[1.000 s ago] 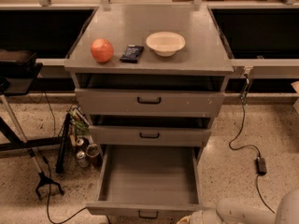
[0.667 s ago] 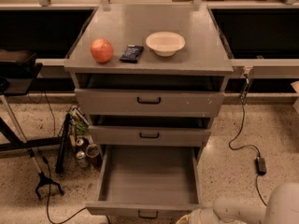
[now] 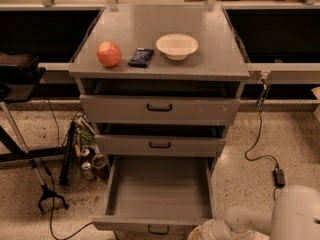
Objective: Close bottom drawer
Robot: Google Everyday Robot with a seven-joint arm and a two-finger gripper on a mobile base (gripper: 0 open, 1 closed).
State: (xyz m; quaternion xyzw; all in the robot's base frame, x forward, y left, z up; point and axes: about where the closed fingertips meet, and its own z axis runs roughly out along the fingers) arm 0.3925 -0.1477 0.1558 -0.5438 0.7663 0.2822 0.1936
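The bottom drawer (image 3: 159, 188) of the grey cabinet is pulled far out, showing a plain empty grey box. Its narrow front with a small black handle (image 3: 158, 229) sits at the bottom edge of the camera view. The middle drawer (image 3: 160, 145) and top drawer (image 3: 160, 109) above it each stand slightly out. My white arm (image 3: 280, 216) reaches in from the bottom right. My gripper (image 3: 200, 234) is at the bottom edge, just in front of the right end of the bottom drawer's front, mostly cut off by the frame.
On the cabinet top (image 3: 210, 54) lie a red-orange apple (image 3: 109, 53), a dark snack packet (image 3: 141, 57) and a white bowl (image 3: 177, 46). Cans and clutter (image 3: 90, 156) stand left of the cabinet. A black stand (image 3: 30, 149) is at left. A cable with a power brick (image 3: 279, 177) lies at right.
My arm has come further into view from the bottom right, moving left toward the bottom drawer's front corner. The drawer has not moved.
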